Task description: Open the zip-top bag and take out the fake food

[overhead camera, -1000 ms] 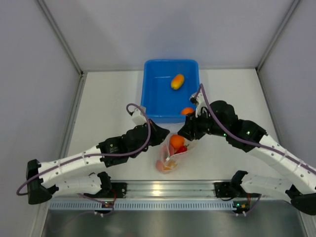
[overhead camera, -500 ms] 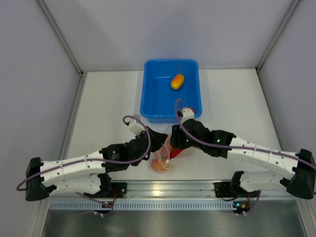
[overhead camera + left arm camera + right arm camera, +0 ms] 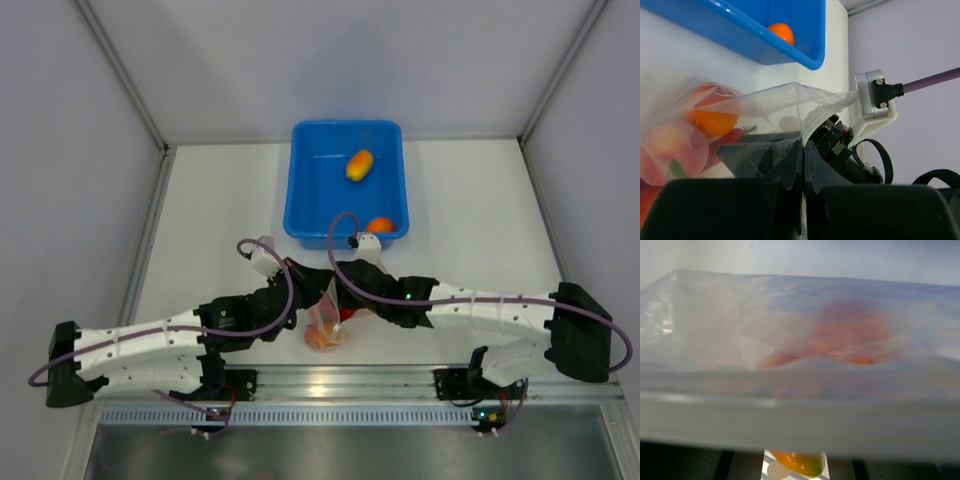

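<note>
The zip-top bag (image 3: 328,312) lies just in front of the blue tub, with fake food (image 3: 322,338) in orange, pink and red inside. My left gripper (image 3: 312,290) is shut on one edge of the bag's mouth. In the left wrist view its jaws (image 3: 803,150) pinch the clear film (image 3: 770,107), with an orange fruit (image 3: 710,117), a pink one (image 3: 672,150) and a red one (image 3: 725,147) behind it. My right gripper (image 3: 345,300) is at the bag's mouth. Its view is filled by the blurred zip rim (image 3: 800,410), and a yellow-orange fruit (image 3: 792,464) shows between its parted fingers.
The blue tub (image 3: 300,225) stands behind the bag and holds a yellow-orange fruit (image 3: 359,165) and an orange one (image 3: 380,225). Its near rim (image 3: 750,42) is close above the bag. The right wrist's camera mount (image 3: 875,100) sits close beside my left fingers. Grey walls close in both sides.
My right gripper has swung from the tub's front edge down and left to the bag's mouth. My left arm has drawn the bag slightly left and nearer.
</note>
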Motion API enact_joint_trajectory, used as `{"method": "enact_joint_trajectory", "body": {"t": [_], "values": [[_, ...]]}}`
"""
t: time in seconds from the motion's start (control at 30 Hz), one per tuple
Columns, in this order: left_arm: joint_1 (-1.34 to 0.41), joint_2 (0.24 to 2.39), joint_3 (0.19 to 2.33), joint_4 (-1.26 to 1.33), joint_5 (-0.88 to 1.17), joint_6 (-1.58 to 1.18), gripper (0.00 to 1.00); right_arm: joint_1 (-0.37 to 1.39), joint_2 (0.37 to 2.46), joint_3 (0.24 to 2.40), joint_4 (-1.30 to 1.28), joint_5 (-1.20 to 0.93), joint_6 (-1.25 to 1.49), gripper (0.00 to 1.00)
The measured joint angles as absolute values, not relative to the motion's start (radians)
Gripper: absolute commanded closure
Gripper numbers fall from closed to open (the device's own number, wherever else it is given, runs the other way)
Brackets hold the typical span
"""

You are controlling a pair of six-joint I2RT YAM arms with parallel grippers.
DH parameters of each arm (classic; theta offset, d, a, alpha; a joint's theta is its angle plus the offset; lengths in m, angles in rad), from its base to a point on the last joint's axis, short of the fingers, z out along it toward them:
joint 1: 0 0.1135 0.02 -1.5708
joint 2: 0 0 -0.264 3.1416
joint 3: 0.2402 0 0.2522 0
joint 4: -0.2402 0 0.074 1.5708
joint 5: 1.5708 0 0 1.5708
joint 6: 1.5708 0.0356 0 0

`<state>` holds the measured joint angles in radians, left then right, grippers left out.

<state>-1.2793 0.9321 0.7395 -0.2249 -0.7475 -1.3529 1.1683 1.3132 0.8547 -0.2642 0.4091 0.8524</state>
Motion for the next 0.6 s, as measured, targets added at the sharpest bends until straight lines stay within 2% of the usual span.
{"method": "enact_joint_trajectory", "body": {"t": [0.17,0.37,0.6], "values": [[-1.282,0.885,0.698,-0.223,-0.753,-1.36,1.0,1.181,1.344,0.815,-0.217,0.414,0.862,0.45],[-1.284,0.871,0.685,-0.221,-0.753,-1.36,1.0,1.183,1.406,0.809,-0.201,0.429,0.867,0.38],[-1.284,0.858,0.656,-0.219,-0.753,-1.358,1.0,1.183,1.484,0.813,-0.213,0.48,0.865,0.38]]}}
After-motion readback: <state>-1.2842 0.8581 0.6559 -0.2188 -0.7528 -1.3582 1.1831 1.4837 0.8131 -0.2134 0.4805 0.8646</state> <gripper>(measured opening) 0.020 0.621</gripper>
